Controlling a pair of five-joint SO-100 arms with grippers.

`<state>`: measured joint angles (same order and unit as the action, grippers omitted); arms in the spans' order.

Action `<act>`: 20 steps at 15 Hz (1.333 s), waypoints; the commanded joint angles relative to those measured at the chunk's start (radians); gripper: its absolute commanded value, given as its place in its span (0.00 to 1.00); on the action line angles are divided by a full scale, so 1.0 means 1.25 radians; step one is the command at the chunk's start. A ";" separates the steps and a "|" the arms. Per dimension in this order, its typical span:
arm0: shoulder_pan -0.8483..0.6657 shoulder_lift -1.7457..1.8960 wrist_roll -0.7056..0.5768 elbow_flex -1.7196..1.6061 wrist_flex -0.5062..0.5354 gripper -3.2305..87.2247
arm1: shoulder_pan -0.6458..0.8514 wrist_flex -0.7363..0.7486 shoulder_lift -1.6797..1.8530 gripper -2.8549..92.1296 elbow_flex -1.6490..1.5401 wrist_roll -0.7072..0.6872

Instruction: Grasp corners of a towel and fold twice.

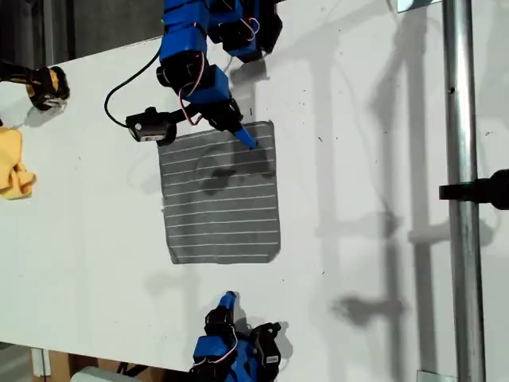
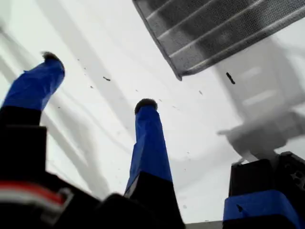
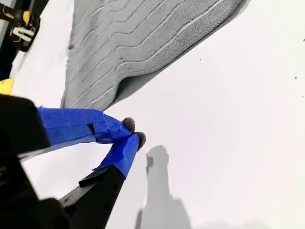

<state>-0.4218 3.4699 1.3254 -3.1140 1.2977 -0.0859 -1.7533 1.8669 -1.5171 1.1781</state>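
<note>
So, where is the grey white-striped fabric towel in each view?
Exterior view: the grey striped towel lies flat, centre.
First wrist view: one corner, beyond my first gripper, untouched.
Second wrist view: its rumpled edge beyond my second gripper.
Shared landmark: the white table.

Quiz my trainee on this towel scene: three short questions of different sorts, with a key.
1. True or false: my first gripper has its jaws clamped on a corner of the towel.
2. Which jaws are shut, tips together, with nothing between them? A) my first gripper's B) my second gripper's C) both
3. Fill in: at the exterior view's left edge, on the white table, lies a crumpled ____ cloth.

Key: 1 false: its jaws stand open over bare table, short of the towel. 2 B. 3 yellow.
</note>
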 commanded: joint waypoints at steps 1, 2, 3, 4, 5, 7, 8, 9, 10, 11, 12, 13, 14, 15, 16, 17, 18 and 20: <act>-0.006 0.005 0.006 -0.001 -0.005 0.02 | -0.001 -0.017 -0.007 0.42 0.042 -0.005; -0.006 0.005 0.006 -0.001 -0.005 0.02 | 0.000 -0.017 -0.021 0.41 0.034 -0.001; -0.007 0.005 0.006 -0.001 -0.005 0.02 | -0.001 -0.018 -0.040 0.42 0.026 0.000; -0.007 0.005 0.007 -0.001 -0.005 0.02 | -0.006 -0.006 -0.065 0.45 0.009 0.001; -0.007 0.005 0.007 -0.001 -0.005 0.02 | -0.011 0.009 -0.091 0.46 -0.007 0.001; -0.009 0.005 0.007 -0.001 -0.005 0.02 | -0.020 0.077 -0.099 0.42 -0.083 0.026; -0.009 0.005 0.006 -0.001 -0.005 0.02 | -0.027 0.109 -0.091 0.41 -0.133 0.052; -0.009 0.005 0.006 -0.001 -0.005 0.02 | -0.032 0.142 -0.076 0.40 -0.187 0.074; -0.009 0.005 0.006 -0.001 -0.006 0.02 | -0.036 0.178 -0.054 0.40 -0.243 0.094; -0.010 0.005 0.005 -0.001 -0.006 0.02 | -0.038 0.207 -0.031 0.40 -0.296 0.110; -0.010 0.005 0.005 -0.001 -0.006 0.02 | -0.038 0.229 -0.011 0.40 -0.337 0.121; -0.010 0.005 0.004 -0.001 -0.006 0.02 | -0.037 0.248 0.000 0.40 -0.369 0.128; -0.010 0.005 0.004 -0.001 -0.006 0.02 | -0.031 0.270 0.002 0.40 -0.394 0.131; -0.010 0.005 0.004 -0.001 -0.006 0.02 | -0.025 0.296 0.004 0.39 -0.418 0.131; -0.010 0.005 0.004 -0.001 -0.006 0.02 | -0.017 0.325 0.005 0.39 -0.442 0.129; -0.010 0.005 0.004 -0.001 -0.006 0.02 | -0.010 0.357 0.007 0.38 -0.466 0.130; -0.010 0.005 0.004 -0.001 -0.006 0.02 | -0.002 0.383 0.007 0.38 -0.484 0.131; -0.012 0.005 0.004 -0.001 -0.006 0.02 | 0.020 0.431 0.004 0.36 -0.518 0.125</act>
<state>-0.4218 3.4699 1.3254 -3.1140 1.2977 -0.0828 -1.2487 1.8254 -2.1629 1.3330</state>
